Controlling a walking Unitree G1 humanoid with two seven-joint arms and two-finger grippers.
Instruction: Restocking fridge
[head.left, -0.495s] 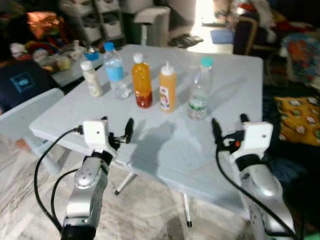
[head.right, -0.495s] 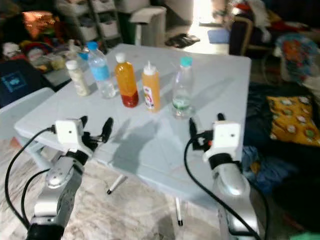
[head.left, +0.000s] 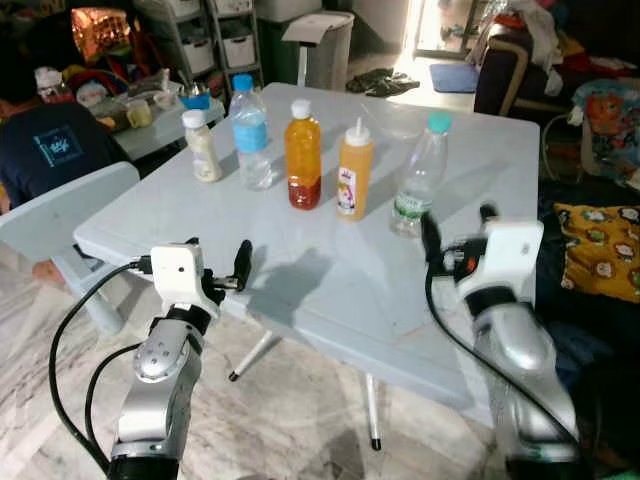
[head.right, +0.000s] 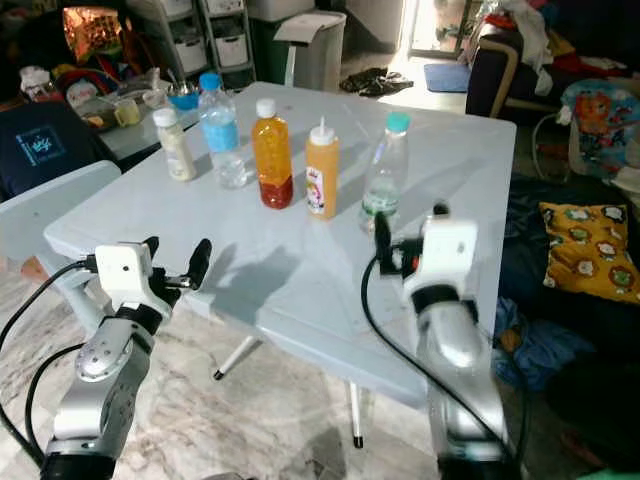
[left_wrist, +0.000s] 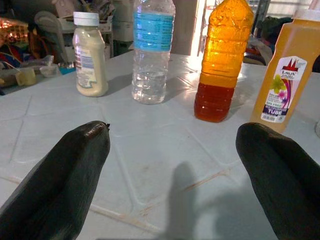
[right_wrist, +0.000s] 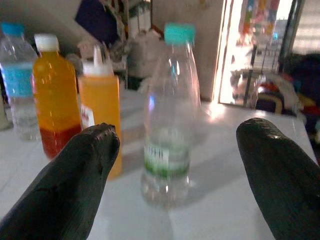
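Over the bench (head.left: 330, 290) near edge: right gripper (head.left: 455, 232), fingers wide, now nearer the green-capped bottle (head.left: 417, 175); left gripper (head.left: 215, 262) wide, over bare surface.

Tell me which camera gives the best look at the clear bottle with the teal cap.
The right wrist view: the teal-capped clear bottle stands upright between the open fingers of the right gripper, cap to base, slightly blurred. Both eye views show it smaller, at the right end of the bottle row on the white table. The left wrist view barely catches its edge.
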